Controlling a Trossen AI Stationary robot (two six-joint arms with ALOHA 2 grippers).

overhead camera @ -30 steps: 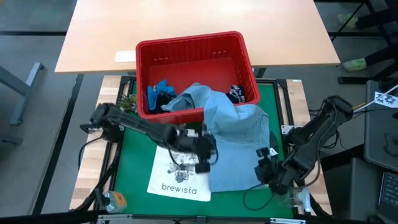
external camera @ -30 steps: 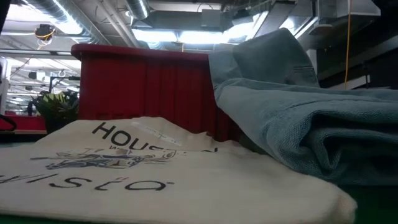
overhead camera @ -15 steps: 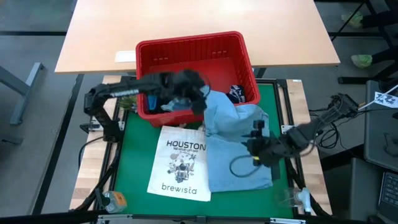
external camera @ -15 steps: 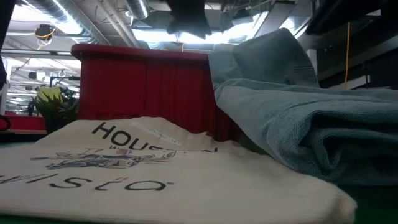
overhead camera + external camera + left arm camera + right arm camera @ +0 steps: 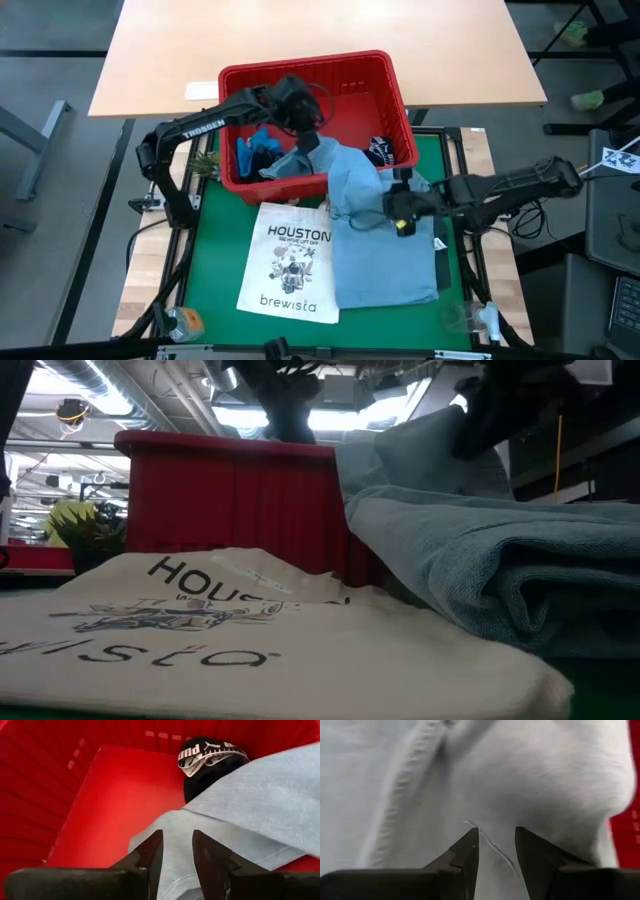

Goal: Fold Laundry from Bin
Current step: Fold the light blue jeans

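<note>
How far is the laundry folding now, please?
Early stage. The denim shirt hangs half out of the red bin onto the mat, unfolded. Both grippers, left and right, hover over it with jaws apart. The bright blue garment and dark one remain inside.

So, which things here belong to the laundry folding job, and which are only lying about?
Belongs to the job:
- red bin
- light blue denim shirt, draped over the bin's front rim onto the table
- bright blue garment, in the bin
- dark garment, in the bin

Only lying about:
- white tote bag
- plant beside the bin
</note>
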